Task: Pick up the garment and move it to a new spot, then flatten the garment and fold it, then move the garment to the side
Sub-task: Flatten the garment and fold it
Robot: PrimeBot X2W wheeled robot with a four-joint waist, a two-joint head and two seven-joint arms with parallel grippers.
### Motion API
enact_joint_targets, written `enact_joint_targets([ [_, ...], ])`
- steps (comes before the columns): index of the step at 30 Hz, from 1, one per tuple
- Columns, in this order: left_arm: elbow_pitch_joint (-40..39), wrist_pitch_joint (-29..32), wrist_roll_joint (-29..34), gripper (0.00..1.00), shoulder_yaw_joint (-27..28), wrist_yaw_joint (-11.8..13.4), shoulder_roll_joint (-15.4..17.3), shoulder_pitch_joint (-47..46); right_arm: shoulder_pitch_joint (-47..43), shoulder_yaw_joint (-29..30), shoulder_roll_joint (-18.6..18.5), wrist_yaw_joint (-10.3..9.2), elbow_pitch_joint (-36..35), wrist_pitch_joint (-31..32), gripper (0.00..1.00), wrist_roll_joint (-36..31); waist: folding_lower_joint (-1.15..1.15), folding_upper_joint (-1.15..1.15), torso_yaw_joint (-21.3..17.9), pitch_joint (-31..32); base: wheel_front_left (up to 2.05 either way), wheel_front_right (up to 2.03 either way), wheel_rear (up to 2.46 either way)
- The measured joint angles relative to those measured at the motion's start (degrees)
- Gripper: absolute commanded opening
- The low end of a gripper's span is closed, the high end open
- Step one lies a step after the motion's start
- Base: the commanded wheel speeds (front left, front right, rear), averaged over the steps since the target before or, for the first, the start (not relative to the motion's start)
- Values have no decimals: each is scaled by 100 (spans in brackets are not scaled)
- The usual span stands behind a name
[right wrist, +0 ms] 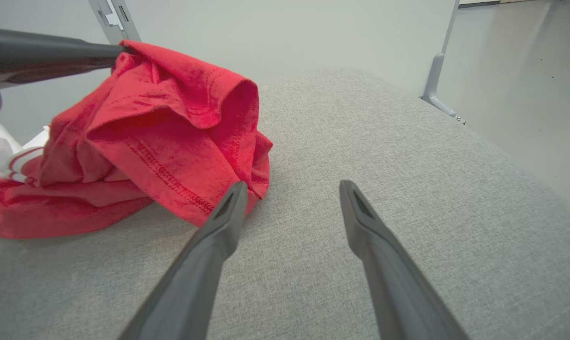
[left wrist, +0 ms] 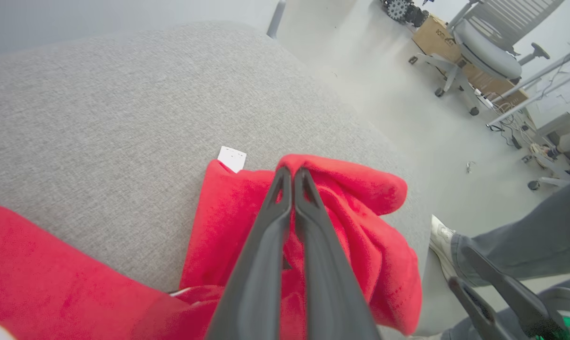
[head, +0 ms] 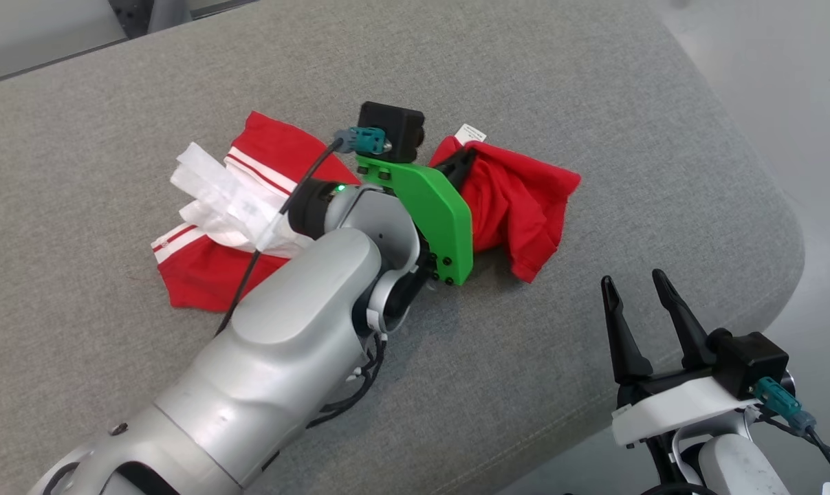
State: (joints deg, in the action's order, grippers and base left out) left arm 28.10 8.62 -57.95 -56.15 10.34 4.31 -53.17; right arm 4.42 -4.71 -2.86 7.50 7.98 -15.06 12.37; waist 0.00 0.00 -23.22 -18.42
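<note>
The garment is red with white stripes and a white panel, lying crumpled across the middle of the grey cushion. My left gripper is shut on a raised fold of its right part, near a small white label. In the left wrist view the closed fingertips pinch the top edge of the red cloth. My right gripper stands open at the lower right, apart from the garment. In the right wrist view its fingers point past the hem of the lifted cloth.
The cushion's rounded right edge drops to a pale floor. A person's leg and white shoe stand beside the cushion in the left wrist view. An office chair and boxes sit farther off. Metal frame legs rise behind the cushion.
</note>
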Motion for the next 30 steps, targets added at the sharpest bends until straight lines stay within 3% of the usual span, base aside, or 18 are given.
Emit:
enact_joint_targets([
  [1, 201, -94, -3, 35, 43, -15, -22, -48, 4, -5, 0, 0, 1, 0, 100, 12, 0, 0, -30, -36, 0, 0, 0],
  [3, 615, -334, -108, 31, 223, -33, -77, -131, 11, -11, 0, 0, 4, 0, 100, 26, 0, 0, -88, -109, 0, 0, 0],
  [5, 964, -550, -208, 37, 337, -45, -101, -237, 27, -5, 0, 0, 11, 0, 100, 42, 0, 0, -140, -170, 0, 0, 0],
  [6, 1132, -693, -198, 49, 365, -54, -110, -285, 32, -2, 0, 0, 15, 0, 100, 52, 0, 0, -161, -196, 0, 0, 0],
  [7, 1270, -809, -200, 100, 400, -53, -123, -320, 35, 4, 1, 0, 18, 0, 100, 58, 0, 0, -178, -219, 0, 0, 0],
  [14, 1677, -1188, -211, 100, 354, -297, -133, -358, 30, 51, 0, 0, 25, 0, 100, 63, 0, 0, -142, -228, 0, 0, 0],
  [21, 1213, -1473, -180, 100, 188, -524, -134, -213, -53, 134, 2, 0, 23, 0, 100, -35, 0, 0, 98, -108, 0, 0, 0],
  [27, 445, -1112, -97, 100, -287, -520, -135, 178, -60, 136, 2, 0, 13, 0, 100, -159, 0, 0, 337, -5, 0, 0, 0],
  [30, 256, -987, 22, 100, -508, -344, -144, 230, -43, 87, 1, 0, 7, 0, 100, -193, 0, 0, 389, 30, 0, 0, 0],
])
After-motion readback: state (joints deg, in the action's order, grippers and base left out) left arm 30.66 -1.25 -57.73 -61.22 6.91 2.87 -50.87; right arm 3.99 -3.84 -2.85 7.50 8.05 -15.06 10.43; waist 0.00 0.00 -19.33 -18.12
